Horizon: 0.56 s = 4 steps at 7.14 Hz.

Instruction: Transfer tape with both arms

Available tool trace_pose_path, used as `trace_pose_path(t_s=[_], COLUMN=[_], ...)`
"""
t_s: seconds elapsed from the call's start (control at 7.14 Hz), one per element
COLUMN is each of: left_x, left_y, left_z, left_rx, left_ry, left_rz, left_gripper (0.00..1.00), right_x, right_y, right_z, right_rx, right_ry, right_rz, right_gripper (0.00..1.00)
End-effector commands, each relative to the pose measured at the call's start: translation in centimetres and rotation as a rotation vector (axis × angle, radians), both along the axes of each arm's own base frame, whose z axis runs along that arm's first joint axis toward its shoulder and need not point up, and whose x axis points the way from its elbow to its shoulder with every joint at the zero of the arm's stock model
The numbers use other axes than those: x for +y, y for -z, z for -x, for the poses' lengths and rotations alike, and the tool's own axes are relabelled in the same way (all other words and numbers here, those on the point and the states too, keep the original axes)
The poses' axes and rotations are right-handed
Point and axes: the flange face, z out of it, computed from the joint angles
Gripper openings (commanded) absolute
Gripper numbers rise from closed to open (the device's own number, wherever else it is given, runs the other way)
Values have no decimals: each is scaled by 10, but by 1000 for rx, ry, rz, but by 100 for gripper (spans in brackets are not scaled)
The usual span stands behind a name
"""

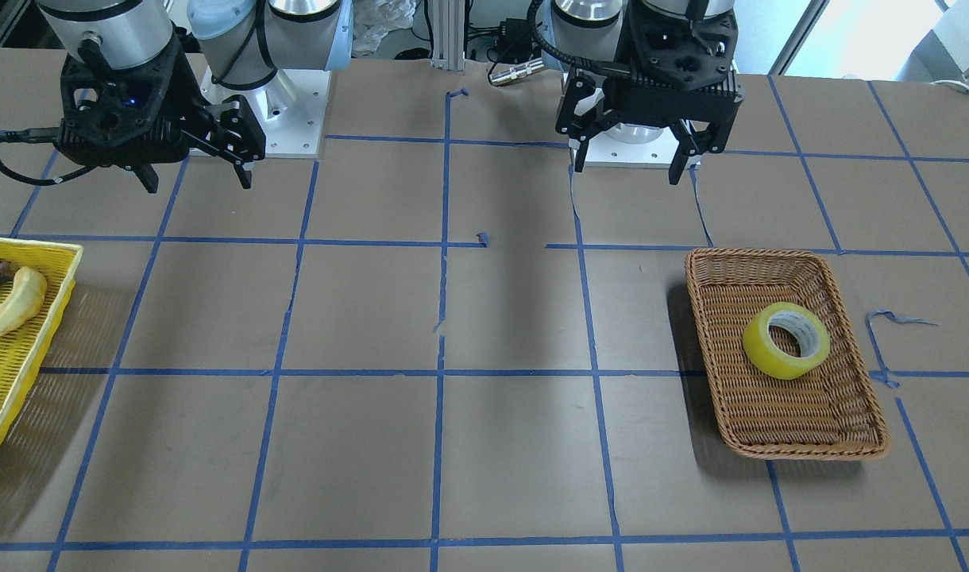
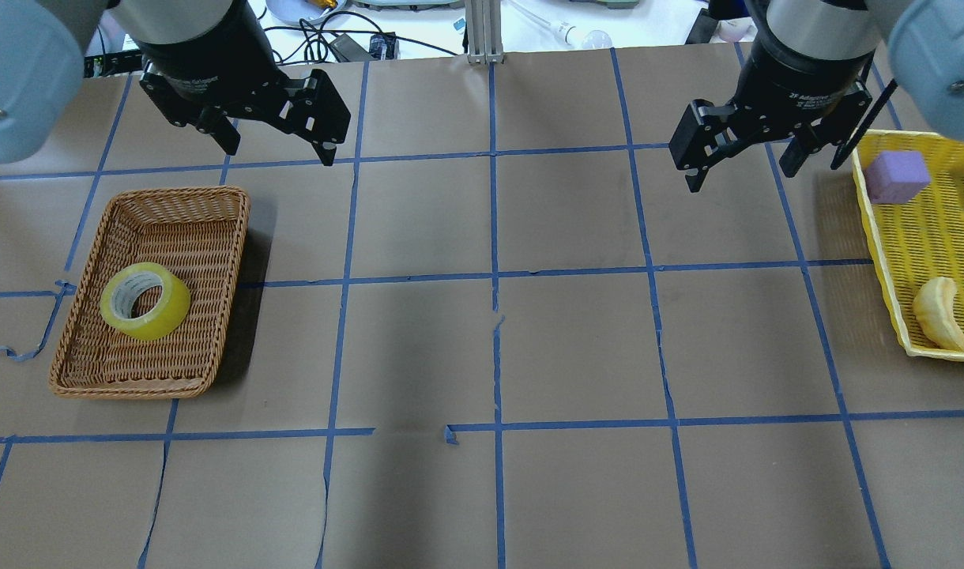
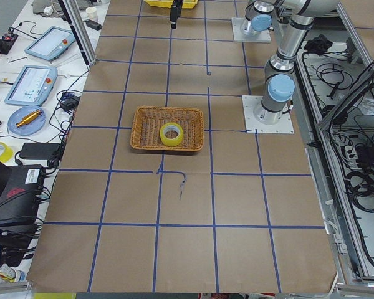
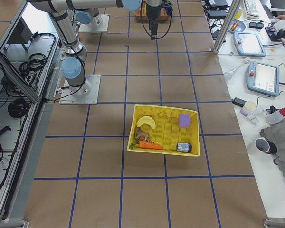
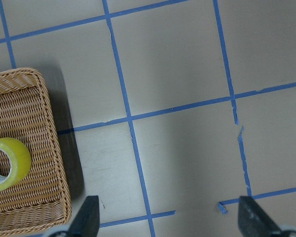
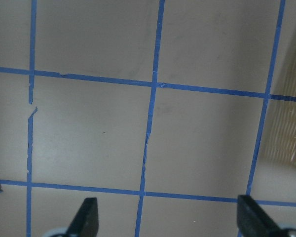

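The yellow tape roll [image 1: 762,349] with a white core lies flat in a brown wicker basket [image 1: 750,256] on the robot's left side. It also shows in the overhead view [image 2: 170,304] and the left wrist view [image 5: 19,160]. My left gripper [image 2: 280,150] hangs open and empty above the table, beyond the wicker basket's [image 2: 182,194] right edge and apart from the tape. My right gripper [image 2: 739,180] hangs open and empty near the yellow basket [image 2: 924,237]. In the front view the left gripper [image 1: 627,171] is on the right and the right gripper [image 1: 198,187] on the left.
The yellow basket [image 1: 24,373] at the robot's right holds a pale banana-shaped item [image 2: 936,312], a purple block [image 2: 897,175] and other small items. Blue tape lines form a grid on the brown table. Both arm bases stand at the table's robot-side edge.
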Motion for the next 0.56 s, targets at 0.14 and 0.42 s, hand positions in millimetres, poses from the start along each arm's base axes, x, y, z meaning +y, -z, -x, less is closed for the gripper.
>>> trace_pose_path(t_s=[0.14,0.42], left_x=[9,10], left_y=[1,4], left_z=[-18,-17], left_rx=[2,6], left_ry=[-49,-47], left_rz=[-15,-20], left_gripper=[100,100], right_x=[0,0], right_y=[0,0], right_z=[0,0], right_rx=[0,2], right_ry=[0,0], right_rz=[-1,0], right_gripper=[100,100])
